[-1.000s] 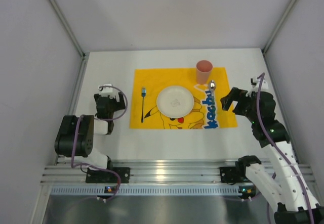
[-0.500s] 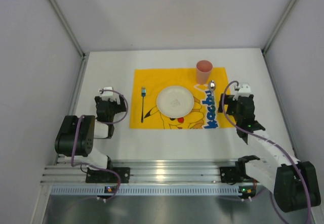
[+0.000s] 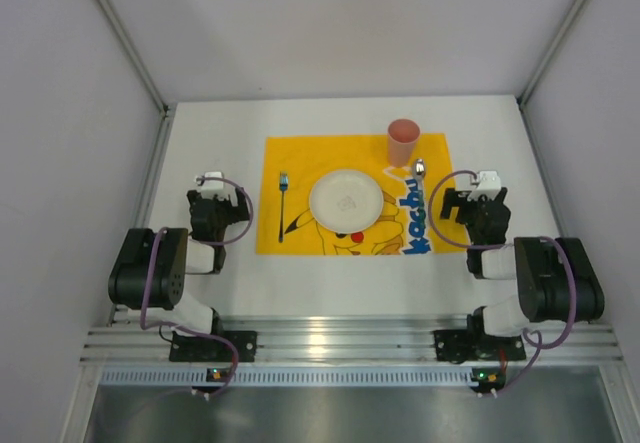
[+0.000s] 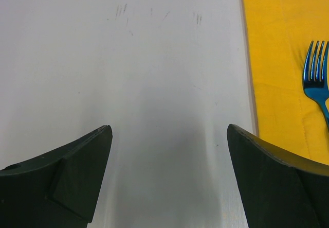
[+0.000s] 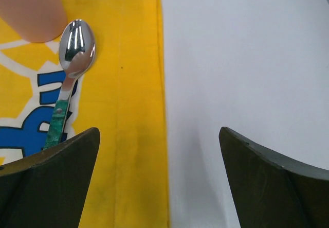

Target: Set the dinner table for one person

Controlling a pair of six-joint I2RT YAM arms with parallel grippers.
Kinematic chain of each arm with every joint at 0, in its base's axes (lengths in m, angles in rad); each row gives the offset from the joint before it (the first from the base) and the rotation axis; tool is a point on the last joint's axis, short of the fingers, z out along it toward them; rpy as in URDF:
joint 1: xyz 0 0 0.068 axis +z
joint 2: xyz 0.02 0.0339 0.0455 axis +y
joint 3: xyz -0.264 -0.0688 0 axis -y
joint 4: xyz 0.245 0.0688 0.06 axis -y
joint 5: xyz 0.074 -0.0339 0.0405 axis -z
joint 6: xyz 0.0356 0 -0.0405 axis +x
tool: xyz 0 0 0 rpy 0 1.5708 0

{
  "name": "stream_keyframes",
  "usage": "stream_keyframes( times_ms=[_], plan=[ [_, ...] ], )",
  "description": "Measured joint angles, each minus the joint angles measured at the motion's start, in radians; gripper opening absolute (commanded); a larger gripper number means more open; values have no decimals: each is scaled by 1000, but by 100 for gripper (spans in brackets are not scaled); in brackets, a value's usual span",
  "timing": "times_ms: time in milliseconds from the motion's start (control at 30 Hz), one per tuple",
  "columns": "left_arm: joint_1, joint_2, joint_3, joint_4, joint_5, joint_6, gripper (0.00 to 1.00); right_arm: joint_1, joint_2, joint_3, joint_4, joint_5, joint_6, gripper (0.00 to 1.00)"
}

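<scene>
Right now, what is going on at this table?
Nothing is held. The place setting lies on the yellow mat: plate in the middle, fork on its left, spoon and pink cup on its right. The left gripper and right gripper are open and empty, over the dinner table at the mat's sides.

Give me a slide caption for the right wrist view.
Open right claw over the yellow mat edge; spoon and pink cup upper left.

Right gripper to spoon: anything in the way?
Nothing visible. The right gripper is open; the spoon lies flat on the yellow mat ahead of one finger, the pink cup beyond the spoon's bowl.
</scene>
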State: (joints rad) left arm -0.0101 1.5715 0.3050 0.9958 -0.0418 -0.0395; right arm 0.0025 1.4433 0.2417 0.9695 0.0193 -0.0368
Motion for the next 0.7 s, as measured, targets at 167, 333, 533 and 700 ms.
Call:
stream_keyframes(
  times_ms=[167,333,533,700],
  plan=[
    [0,0,0,0,0,0,99,-32,16,-19,113,-41,6,100],
    [0,0,0,0,0,0,99,-23,16,-12,126,-30,11,100],
    [0,0,0,0,0,0,99,-18,16,-11,128,-20,11,100],
    [0,0,0,0,0,0,99,-18,16,-11,128,-19,11,100]
  ],
)
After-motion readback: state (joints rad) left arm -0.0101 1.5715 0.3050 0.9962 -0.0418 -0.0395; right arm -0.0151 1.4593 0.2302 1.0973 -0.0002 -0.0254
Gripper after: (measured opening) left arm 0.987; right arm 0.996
